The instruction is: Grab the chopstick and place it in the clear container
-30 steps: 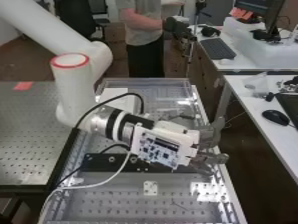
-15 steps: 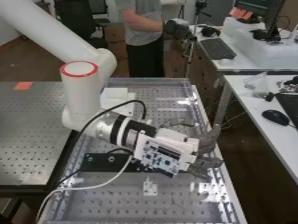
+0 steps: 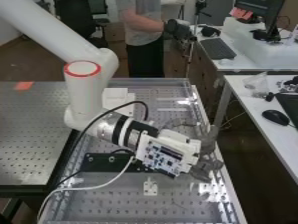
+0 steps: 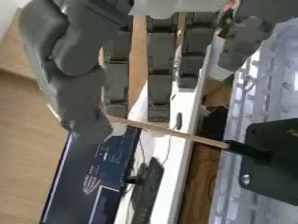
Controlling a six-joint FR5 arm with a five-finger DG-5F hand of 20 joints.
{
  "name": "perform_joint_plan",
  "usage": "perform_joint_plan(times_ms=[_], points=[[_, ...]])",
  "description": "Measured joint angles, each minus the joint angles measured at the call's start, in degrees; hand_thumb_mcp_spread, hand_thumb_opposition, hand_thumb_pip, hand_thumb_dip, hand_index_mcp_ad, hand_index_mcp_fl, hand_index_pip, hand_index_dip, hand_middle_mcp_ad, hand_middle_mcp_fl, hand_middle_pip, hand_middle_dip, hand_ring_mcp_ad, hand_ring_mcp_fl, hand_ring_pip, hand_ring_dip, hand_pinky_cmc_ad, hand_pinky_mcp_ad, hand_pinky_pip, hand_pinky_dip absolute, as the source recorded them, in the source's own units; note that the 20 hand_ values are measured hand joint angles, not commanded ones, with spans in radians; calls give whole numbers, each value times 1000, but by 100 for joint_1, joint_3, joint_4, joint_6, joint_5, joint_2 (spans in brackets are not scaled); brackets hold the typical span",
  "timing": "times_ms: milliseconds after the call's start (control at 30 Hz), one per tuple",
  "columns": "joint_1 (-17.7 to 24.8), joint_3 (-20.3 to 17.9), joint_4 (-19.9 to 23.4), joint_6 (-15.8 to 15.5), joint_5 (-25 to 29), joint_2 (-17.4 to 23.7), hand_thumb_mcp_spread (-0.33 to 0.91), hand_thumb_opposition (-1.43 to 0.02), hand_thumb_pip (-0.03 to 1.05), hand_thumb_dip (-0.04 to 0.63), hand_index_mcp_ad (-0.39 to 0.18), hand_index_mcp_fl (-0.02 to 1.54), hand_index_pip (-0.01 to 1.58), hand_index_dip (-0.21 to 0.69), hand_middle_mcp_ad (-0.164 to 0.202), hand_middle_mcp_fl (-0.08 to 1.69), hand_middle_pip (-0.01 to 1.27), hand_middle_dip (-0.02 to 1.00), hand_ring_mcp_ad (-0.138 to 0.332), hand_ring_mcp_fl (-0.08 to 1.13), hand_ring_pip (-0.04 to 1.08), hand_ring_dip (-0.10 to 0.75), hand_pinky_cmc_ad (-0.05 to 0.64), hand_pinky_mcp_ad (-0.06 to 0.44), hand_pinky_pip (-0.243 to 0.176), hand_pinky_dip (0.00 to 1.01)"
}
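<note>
Step in hand: judged to be the grasp, or the very start of the lift. The dark grey jointed hand (image 3: 202, 172) was over the bench's right-hand side, at between four and five o'clock in the high view. Thumb and fingertips appeared to pinch one end of the slim light-brown wooden chopstick (image 4: 193, 138), whose black end overlapped the flat black plate (image 3: 110, 163). Whether that end touched the plate could not be determined.

Next move: confirm the pinch, draw the black end off the plate, then carry the stick to the clear container, whose position could not be established with certainty. An end-hold was judged liable to let the stick swivel.

Surroundings, taken from the hand in the high view: plate at nine o'clock; small pale perforated bracket (image 3: 151, 188) at eight; white block (image 3: 116, 96) between ten and eleven; black computer mouse (image 3: 275, 117) near two. The loose black cable (image 3: 141, 102) along the white arm (image 3: 83, 92) was judged a snag risk.
</note>
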Motion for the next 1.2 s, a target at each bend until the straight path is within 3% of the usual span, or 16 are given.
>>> perform_joint_plan(times_ms=[267, 467, 633, 1200], points=[[-13, 165, -120, -95, -50, -77, 527, -822, 461, 290, -218, 590, 740, 243, 44, 838, 161, 721, 70, 330, 89, 407, 410, 258, -65, 126], [-20, 193, -115, -13, -47, -121, 564, -813, 461, 276, -218, 590, 757, 243, 45, 843, 166, 717, 70, 365, 82, 431, 414, 258, -51, 131], [-22, 195, -143, 2, -26, -136, 562, -805, 461, 276, -218, 579, 761, 243, 42, 894, 243, 717, 72, 407, 101, 466, 405, 257, -51, 131], [-45, 206, -176, 34, 10, -186, 565, -810, 468, 276, -218, 634, 822, 243, 45, 874, 311, 717, 68, 417, 98, 463, 414, 257, -52, 131]])
